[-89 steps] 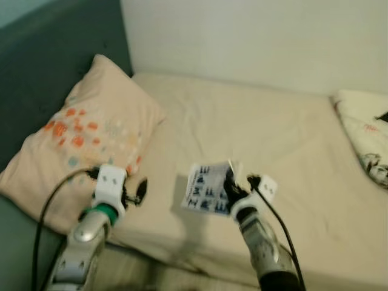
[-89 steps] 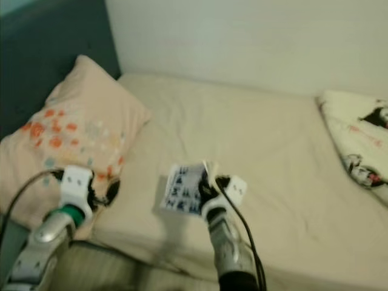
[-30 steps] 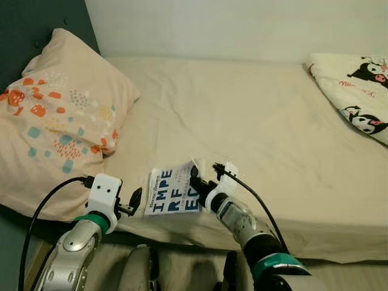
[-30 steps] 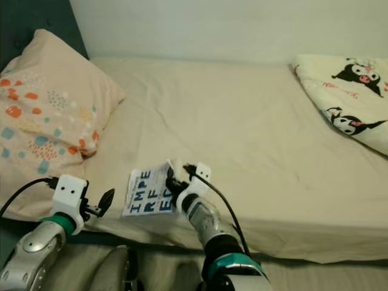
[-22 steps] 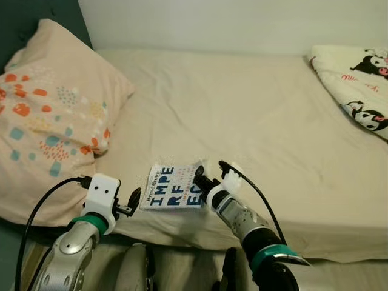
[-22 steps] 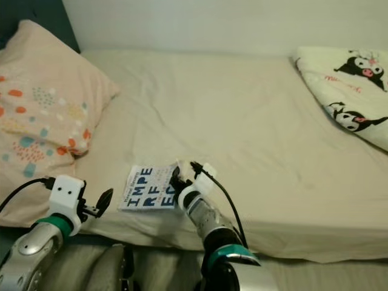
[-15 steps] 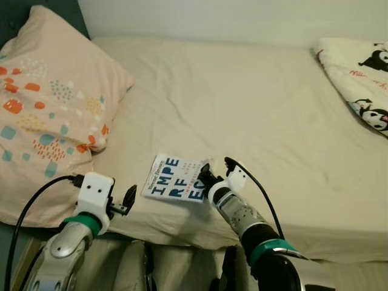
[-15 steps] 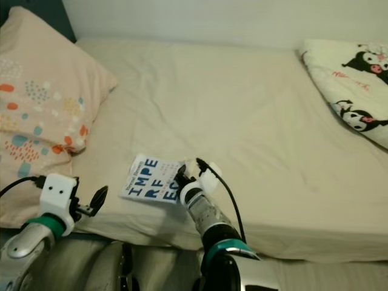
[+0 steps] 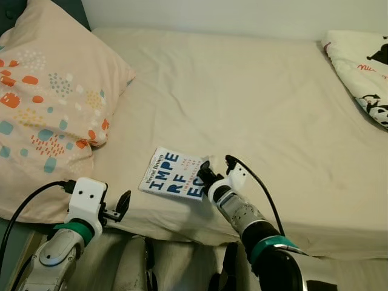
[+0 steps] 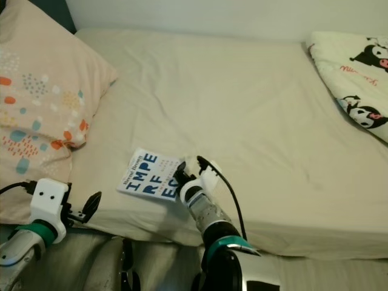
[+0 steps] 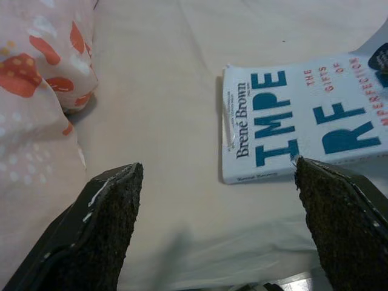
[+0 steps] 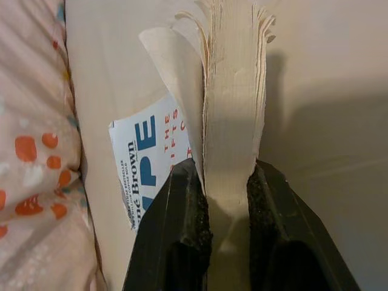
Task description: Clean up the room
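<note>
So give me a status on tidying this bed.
Done: nothing visibly put away yet. In hand: the right pincer is shut on the page edge of the book, which lies on the bed near its front edge. The left pincer hangs open beside the pillow. Left: carrying the book off.

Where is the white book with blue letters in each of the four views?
Left eye view: book on the bed's front edge.
Right eye view: same spot.
Left wrist view: lying flat.
Right wrist view: pages clamped in the right hand.
Shared landmark: patterned pillow.
</note>
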